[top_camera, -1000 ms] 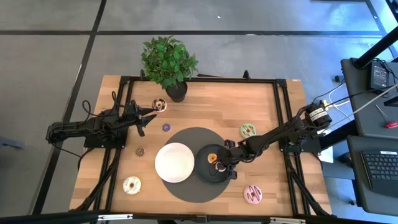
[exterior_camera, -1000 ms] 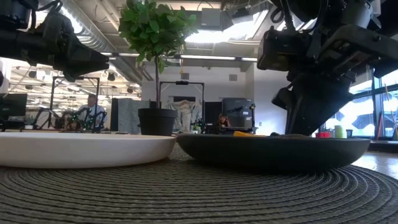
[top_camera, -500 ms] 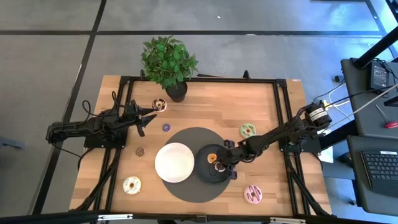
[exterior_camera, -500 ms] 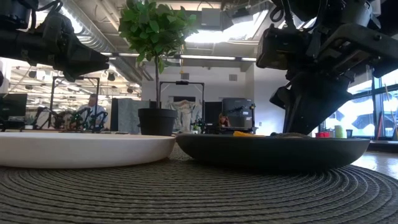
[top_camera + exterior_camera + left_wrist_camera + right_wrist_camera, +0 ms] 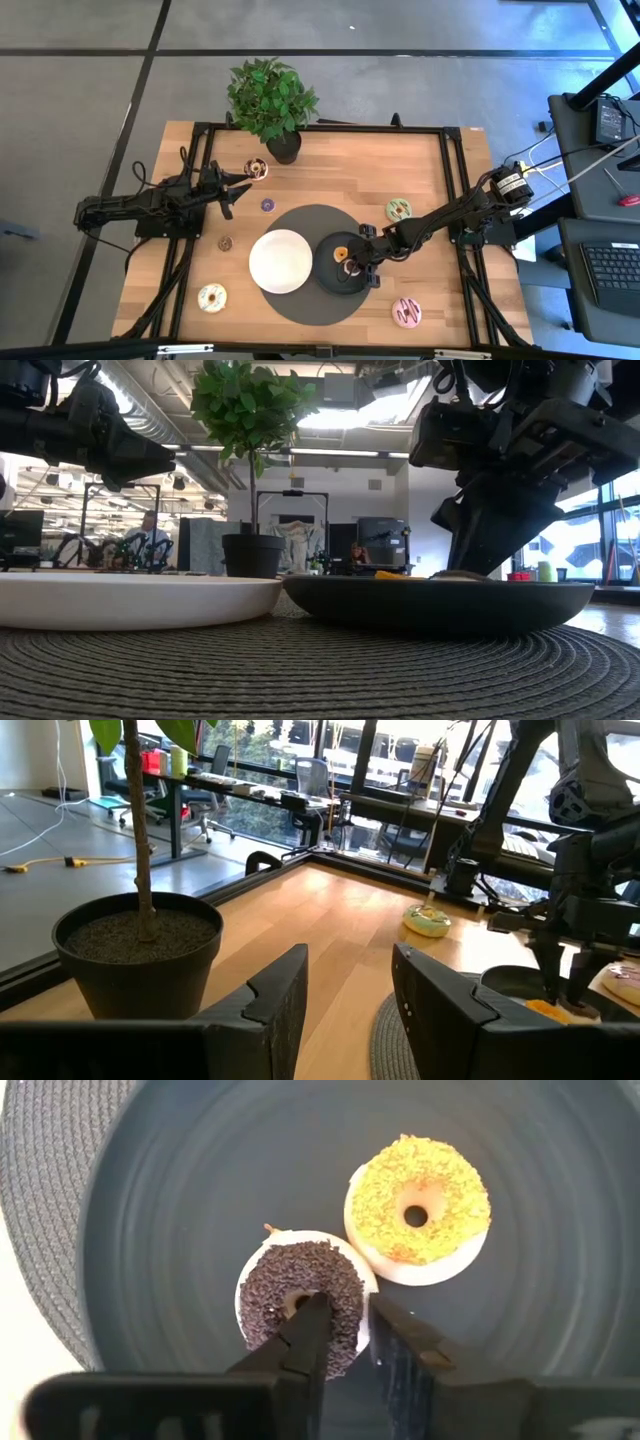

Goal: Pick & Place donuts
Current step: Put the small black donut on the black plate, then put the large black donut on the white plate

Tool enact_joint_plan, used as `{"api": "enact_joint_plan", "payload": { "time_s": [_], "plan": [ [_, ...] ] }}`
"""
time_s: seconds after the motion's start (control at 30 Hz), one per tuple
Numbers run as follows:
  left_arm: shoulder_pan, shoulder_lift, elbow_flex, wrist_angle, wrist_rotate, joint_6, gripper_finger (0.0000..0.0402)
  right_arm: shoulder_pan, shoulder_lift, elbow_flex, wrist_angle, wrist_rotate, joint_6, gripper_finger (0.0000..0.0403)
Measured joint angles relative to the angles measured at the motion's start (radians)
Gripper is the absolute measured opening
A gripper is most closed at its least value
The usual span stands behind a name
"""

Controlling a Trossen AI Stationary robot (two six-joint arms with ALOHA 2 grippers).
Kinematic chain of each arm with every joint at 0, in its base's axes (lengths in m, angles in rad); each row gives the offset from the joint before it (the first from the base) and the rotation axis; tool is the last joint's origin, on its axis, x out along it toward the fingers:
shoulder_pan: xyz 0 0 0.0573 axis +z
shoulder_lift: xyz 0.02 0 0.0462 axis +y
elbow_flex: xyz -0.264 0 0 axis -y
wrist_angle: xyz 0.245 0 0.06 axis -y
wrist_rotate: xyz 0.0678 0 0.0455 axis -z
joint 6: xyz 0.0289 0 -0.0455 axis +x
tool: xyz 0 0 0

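Observation:
A chocolate-sprinkled donut and an orange-iced donut lie flat on the black plate. My right gripper is above that plate, pointing down and opening around the chocolate one. In the high view the gripper hides it only partly, and both donuts show. On the wood lie another chocolate donut, a small purple one, a small brown one, a white one, a green one and a pink one. My left gripper waits open by the table's left side. My right gripper is letting go of the chocolate donut at the side of its ring nearest the gripper. One finger stands in the hole and the other outside the rim. The fingers come from above, pointing down. The donut lies flat on the black plate.
The white plate sits left of the black plate, both on a round dark placemat. A potted plant stands at the far edge, near my left gripper. Bare wood lies to the table's right and near sides.
In the low view my right gripper has shifted slightly toward the table's left over the black plate. The chocolate donut has shifted slightly with it, and everything else has stayed where it was.

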Motion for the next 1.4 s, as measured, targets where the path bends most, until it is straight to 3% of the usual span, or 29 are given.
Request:
{"api": "enact_joint_plan", "payload": {
  "time_s": [0.27, 0.5, 0.63, 0.77, 0.9, 1.2, 1.27, 1.4],
  "plan": [
    [0.000, 0.000, 0.000, 0.000, 0.000, 0.001, 0.0143, 0.000, -0.022, -0.001, -0.026, -0.001, 0.003, 0.0127],
    [0.000, 0.000, 0.000, 0.000, 0.000, 0.002, 0.0143, 0.000, -0.070, -0.001, -0.041, -0.001, 0.003, 0.0131],
    [0.000, 0.000, 0.000, 0.003, 0.000, 0.001, 0.0143, -0.001, -0.137, -0.001, -0.140, -0.001, 0.001, 0.0131],
    [0.000, 0.000, 0.000, 0.062, -0.002, 0.003, 0.0143, 0.004, -0.249, -0.001, -0.271, -0.008, 0.004, 0.0131],
    [0.000, 0.000, 0.000, 0.107, 0.021, 0.000, 0.0143, 0.016, -0.397, -0.073, -0.282, -0.017, -0.058, 0.0131],
    [0.000, 0.010, 0.009, 0.143, 0.082, -0.016, 0.0143, -0.068, -0.832, -0.319, -0.125, 0.005, -0.150, 0.0131],
    [0.000, 0.036, 0.037, 0.075, 0.036, -0.047, 0.0143, -0.081, -0.908, -0.341, -0.081, 0.040, -0.167, 0.0131],
    [0.001, 0.159, 0.107, -0.101, -0.154, -0.127, 0.0143, -0.103, -1.003, -0.355, -0.046, 0.097, -0.184, 0.0131]
  ]
}}
